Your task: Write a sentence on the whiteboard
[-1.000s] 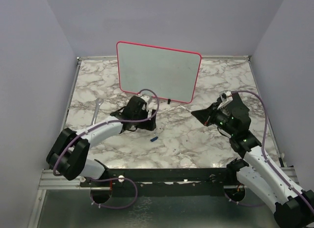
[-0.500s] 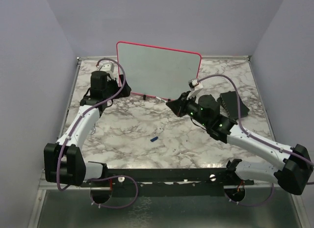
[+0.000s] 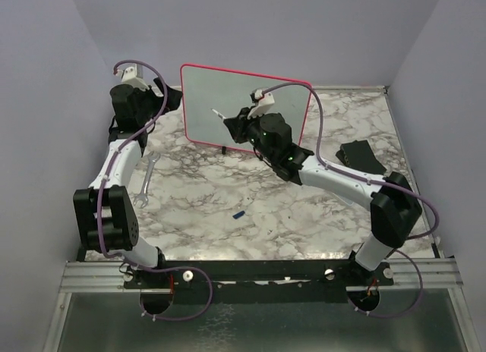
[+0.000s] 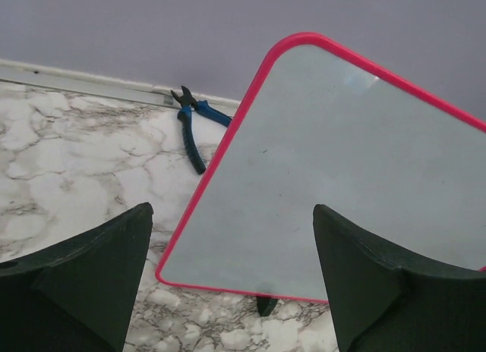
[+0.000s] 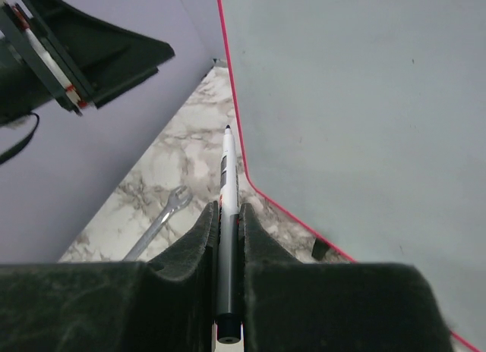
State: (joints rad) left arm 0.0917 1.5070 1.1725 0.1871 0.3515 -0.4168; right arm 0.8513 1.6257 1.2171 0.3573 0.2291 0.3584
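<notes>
The right arm's fingers [image 5: 194, 249] are pressed shut on a marker [image 5: 226, 187], whose long axis runs straight out ahead of them, tip near the pink left edge of the whiteboard [image 5: 364, 102]. The blank face lies ahead and to the right, and whether the tip touches it cannot be told. The left arm's fingers [image 4: 83, 280] stand spread wide and empty, the board's lower left corner ahead between them, untouched, so writing likely falls to the right arm.
</notes>
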